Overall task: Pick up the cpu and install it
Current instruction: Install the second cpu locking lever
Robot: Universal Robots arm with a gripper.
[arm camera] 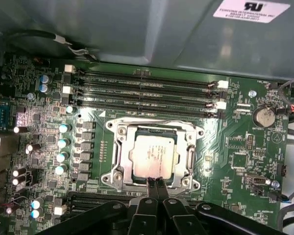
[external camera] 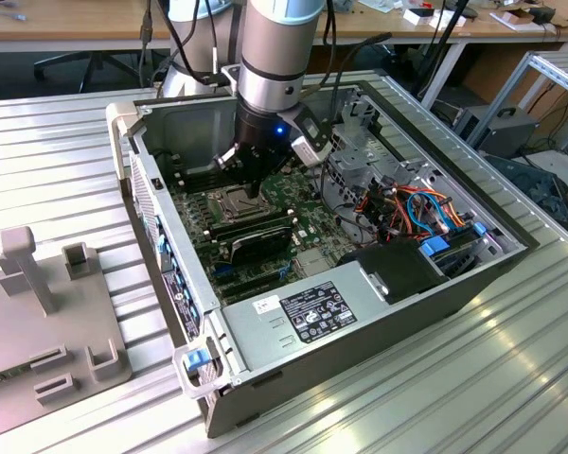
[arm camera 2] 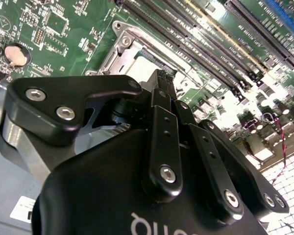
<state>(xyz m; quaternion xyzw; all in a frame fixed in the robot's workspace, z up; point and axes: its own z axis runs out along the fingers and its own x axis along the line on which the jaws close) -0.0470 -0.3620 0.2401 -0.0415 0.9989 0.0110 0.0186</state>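
I see the cpu (arm camera: 153,156) lying flat in the socket (arm camera: 118,153) on the motherboard (arm camera: 235,147); my claw (arm camera: 154,182) hangs at its edge, fingers pressed together, holding nothing.

Your exterior view looks down from high up and some way off into the open grey metal computer case (external camera: 293,312). Both wrist views sit close above the green motherboard (arm camera: 235,142), sharing its silver-framed square socket (arm camera: 154,154) (arm camera 2: 132,54) and long black memory slots (arm camera: 147,90).
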